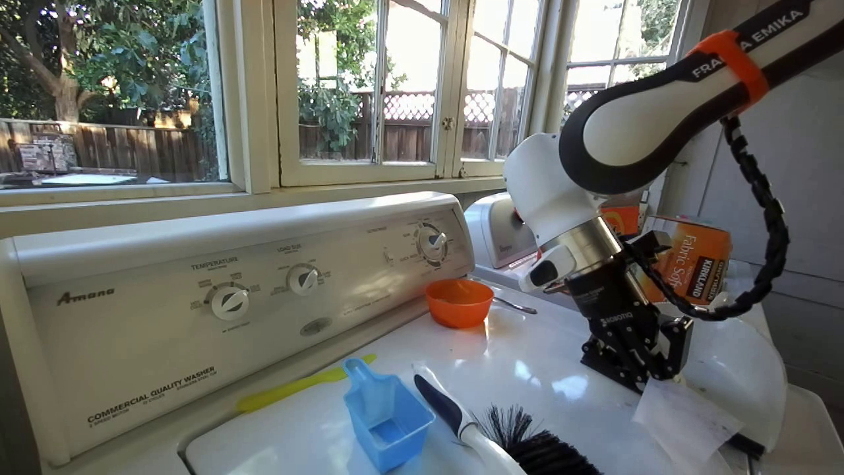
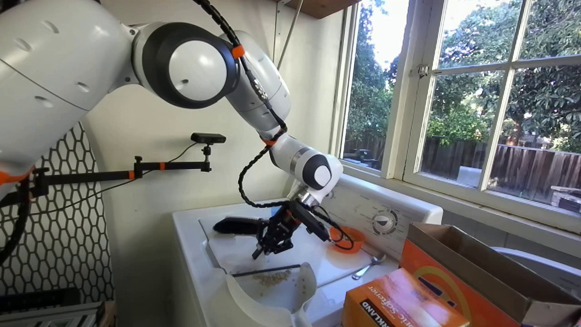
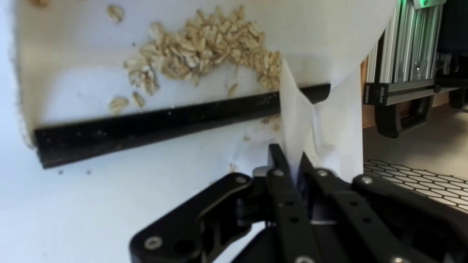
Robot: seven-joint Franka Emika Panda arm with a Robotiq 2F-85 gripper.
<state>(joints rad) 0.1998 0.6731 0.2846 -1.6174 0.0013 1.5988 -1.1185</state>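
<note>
- Arm (image 2: 256,104): enters an exterior view from the upper left, bends at its joints and descends to the washer (image 2: 190,245).
- Gripper (image 3: 289,160): points downward at a slant, fingertips low over the washer lid (image 1: 521,356); contact with the lid cannot be told.
- Jaws: drawn together, pinching a thin white sheet (image 1: 686,422), whose creased free part extends past the fingertips.
- Position of the white sheet: in the wrist view it overlaps one end of the black lip (image 3: 146,128); whether it touches the lip cannot be told.
- Dustpan (image 1: 738,369): white, resting on the washer just beside the gripper, lip side toward it; rolled oats (image 3: 204,47) lie inside, with a few flakes outside the lip.
- Edges: the control panel (image 1: 264,316) rises along the window side; in an exterior view the washer's opposite edge runs along the left.
- Room: the gripper stands between the dustpan and a black-bristled brush (image 1: 554,455); the lid surface extends from it to an orange bowl (image 1: 458,305) near the control panel, with a spoon (image 2: 370,266) near the bowl. A blue container (image 1: 389,425) stands well apart, beyond the brush.
</note>
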